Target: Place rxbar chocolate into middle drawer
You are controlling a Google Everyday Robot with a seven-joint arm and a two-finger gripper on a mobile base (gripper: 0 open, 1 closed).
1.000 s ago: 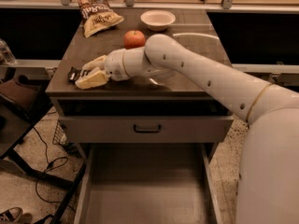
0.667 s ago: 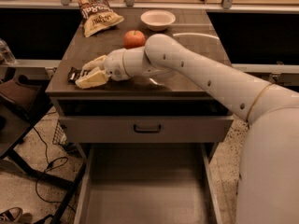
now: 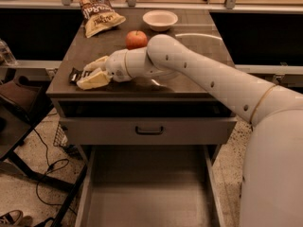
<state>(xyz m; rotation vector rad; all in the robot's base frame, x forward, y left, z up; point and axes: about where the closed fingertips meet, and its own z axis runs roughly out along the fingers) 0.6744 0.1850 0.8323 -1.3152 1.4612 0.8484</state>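
Nothing has visibly shifted over the last second: the gripper (image 3: 83, 77) stays at the left edge of the table (image 3: 201, 41), and everything else lies where it was.

At the bottom of the frame the middle drawer (image 3: 147, 193) stands pulled out, its grey floor bare. Above it the closed upper drawer front (image 3: 149, 130) shows its small dark handle. On the table's left edge lies the rxbar chocolate (image 3: 75, 74), flat on the surface, its dark end poking out leftward past the gripper. The fingers (image 3: 94, 82) are drawn narrow with the bar between them and appear to pinch it. The white arm (image 3: 203, 74) reaches in from the right of the frame. Further back sit a red apple (image 3: 136, 39), a white bowl (image 3: 160, 20) and, at upper left, a tan chip bag (image 3: 99, 15).

The step in hand looks like the grasp, with the bar not yet lifted. The next move calls for raising it clear, carrying it out past the table's front edge, then lowering it into the open drawer.
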